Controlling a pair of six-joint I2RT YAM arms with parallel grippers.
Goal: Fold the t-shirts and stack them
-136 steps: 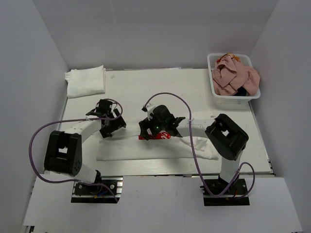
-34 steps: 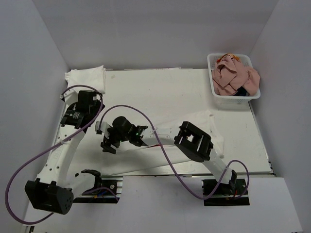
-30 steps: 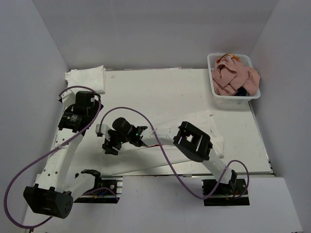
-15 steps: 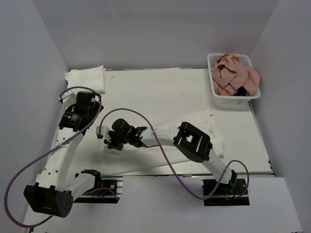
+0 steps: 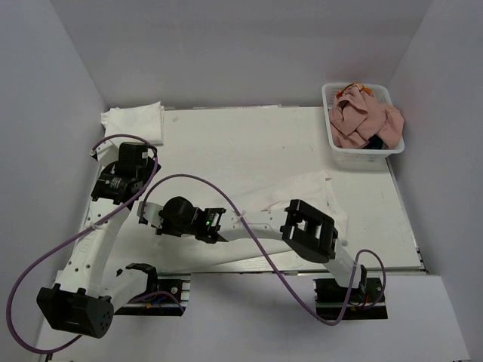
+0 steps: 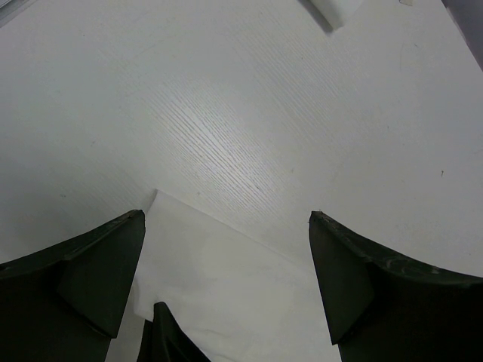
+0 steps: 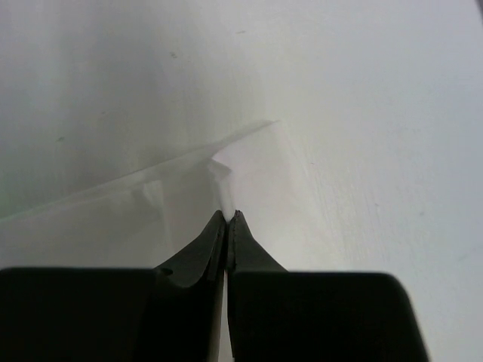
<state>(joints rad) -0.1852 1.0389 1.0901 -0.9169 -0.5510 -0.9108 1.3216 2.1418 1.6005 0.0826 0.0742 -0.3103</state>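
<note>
Near the left front edge of the table (image 5: 249, 143), an edge of the spread white shirt (image 5: 306, 188) is pinched in the fully closed right hand (image 7: 227, 215), while the left hand (image 6: 226, 219) is held wide open and empty over a shirt corner.

Behind the right gripper (image 7: 227, 214), its arm (image 5: 253, 220) hides the middle of the white t-shirt (image 5: 313, 187); the cloth at its tips is blurred. The left gripper (image 6: 226, 219) fingers (image 6: 370, 294) run off the bottom edge.

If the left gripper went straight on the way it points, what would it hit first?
The left gripper points down at the table; likely first contact is the bare table top beyond the white shirt's edge, though depth is unclear.
</note>
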